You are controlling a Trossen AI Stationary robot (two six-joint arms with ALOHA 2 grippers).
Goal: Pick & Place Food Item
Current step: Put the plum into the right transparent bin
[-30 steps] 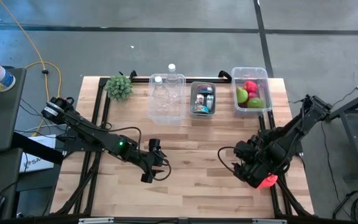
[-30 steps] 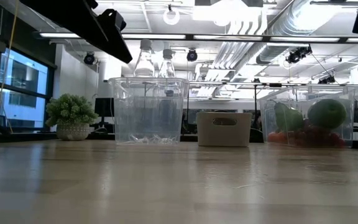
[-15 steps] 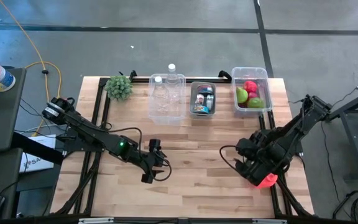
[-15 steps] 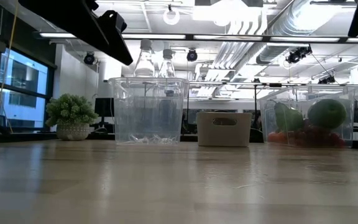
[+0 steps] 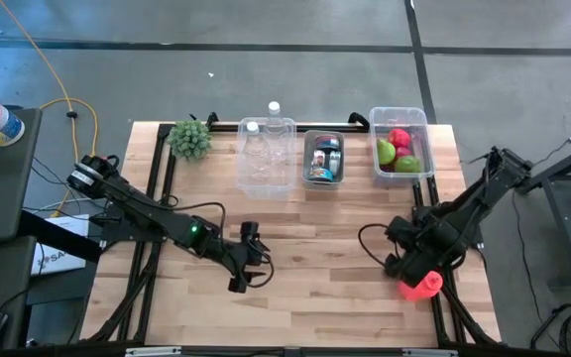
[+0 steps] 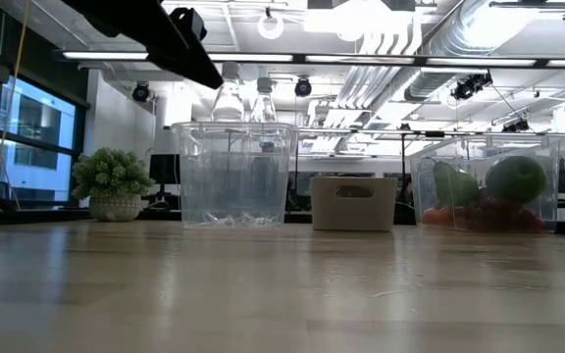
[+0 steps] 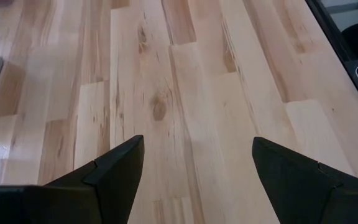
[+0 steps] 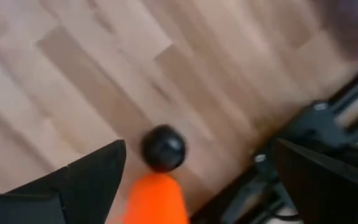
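An orange-red food item (image 5: 421,288) lies on the wooden table near its right near corner. In the right wrist view the orange item (image 8: 154,200) has a black round part (image 8: 163,148) at its end; whether that part belongs to it I cannot tell. My right gripper (image 5: 405,268) (image 8: 199,146) is open above the item, a finger on either side, touching nothing. My left gripper (image 5: 238,278) (image 7: 197,146) waits open over bare wood near the table's middle.
Along the far edge stand a small green plant (image 5: 190,139), a clear bin with bottles (image 5: 266,154), a grey tray of cans (image 5: 323,157) and a clear bin of fruit (image 5: 400,145). Black frame rails (image 8: 328,124) run at the table's right edge. Bare wood lies between the arms.
My right arm has drawn back toward the table's right edge and left the low view's top corner. More of the orange-red item shows beside it now. The item has stayed in place. My left arm has edged slightly toward the right.
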